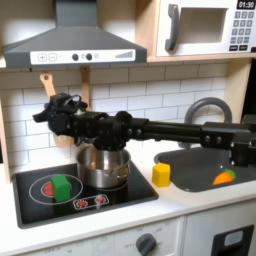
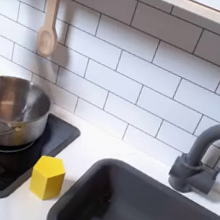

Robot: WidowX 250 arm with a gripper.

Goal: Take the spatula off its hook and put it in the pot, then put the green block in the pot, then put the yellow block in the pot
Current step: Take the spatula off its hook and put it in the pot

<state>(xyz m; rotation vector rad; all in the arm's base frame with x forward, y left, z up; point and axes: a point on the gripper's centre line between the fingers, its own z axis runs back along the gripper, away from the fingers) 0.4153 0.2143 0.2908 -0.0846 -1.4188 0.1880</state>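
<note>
Black pincer (image 1: 47, 104) raised holding spatula (image 1: 47, 85), opening indiscernible

— What colours sit on the stove?

— A shiny steel pot (image 2: 10, 111) on a black cooktop (image 1: 125, 195) with red ring markings; a bright green block (image 1: 62, 186) at lower left of the first exterior view; a yellow block (image 2: 48, 177) by the dark grey sink (image 2: 135, 213).

— And behind?

— White tiles with grey grout (image 2: 138, 76), a light wooden spoon (image 2: 50, 21) — and the black arm (image 1: 150, 130).
</note>
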